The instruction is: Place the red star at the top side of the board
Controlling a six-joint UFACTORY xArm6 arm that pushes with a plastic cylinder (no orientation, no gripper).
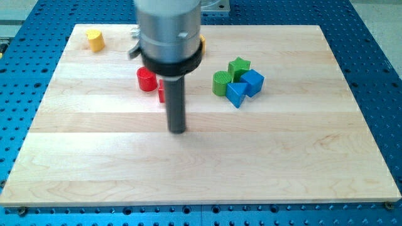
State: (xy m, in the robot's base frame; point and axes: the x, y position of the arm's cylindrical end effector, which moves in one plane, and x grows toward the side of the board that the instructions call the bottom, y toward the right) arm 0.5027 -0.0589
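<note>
Red star mostly hidden behind rod, just above my tip; contact unclear.

You have broad bare wood across the whole lower half of the board, from the view's left edge to its right, with nothing standing on it. The dark rod's tip rests near the middle. Just above it toward the view's top, a red cylinder block and a second red block, mostly hidden behind the rod so its shape cannot be told, crowd that path. To the view's right sits a tight cluster: green cylinder, green star-like block, and two blue blocks, touching. A yellow block occupies the top-left corner. The lane between the red blocks and the cluster is open.
</note>
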